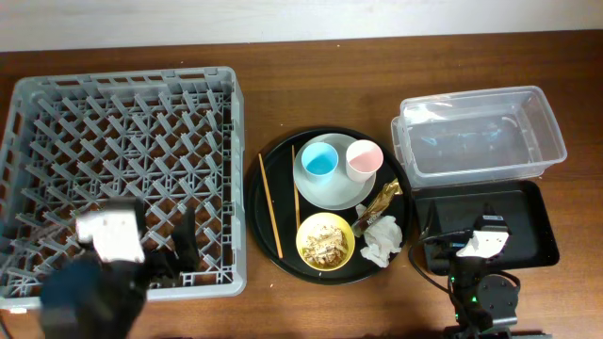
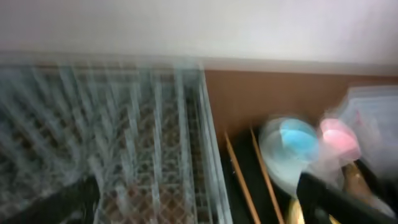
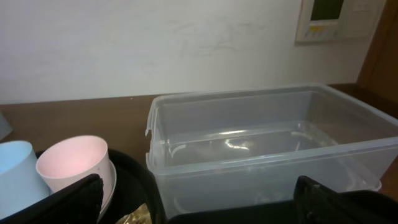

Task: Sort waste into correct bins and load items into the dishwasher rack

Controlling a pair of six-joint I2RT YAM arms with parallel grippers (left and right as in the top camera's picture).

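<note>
The grey dishwasher rack (image 1: 122, 141) fills the left. On a round black tray (image 1: 287, 240) lie two chopsticks (image 1: 270, 204), a pale plate (image 1: 330, 191) bearing the blue cup (image 1: 319, 160) and pink cup (image 1: 363, 159), a yellow bowl (image 1: 304, 235) of tan scraps (image 1: 327, 241), a gold-brown wrapper (image 1: 382, 201) and a white napkin (image 1: 382, 241). The clear tub (image 1: 471, 99) and shallow black tray (image 1: 532, 226) stand at the right. My left gripper (image 2: 199, 205) is open and empty over the rack's near right part. My right gripper (image 3: 199, 205) is open and empty over the black tray, facing the tub (image 3: 267, 143).
The left wrist view is blurred; it shows the rack's wall (image 2: 205, 143), the chopsticks (image 2: 242, 174) and both cups (image 2: 298, 137). The pink cup (image 3: 74, 162) shows at the left of the right wrist view. A wall stands behind the table.
</note>
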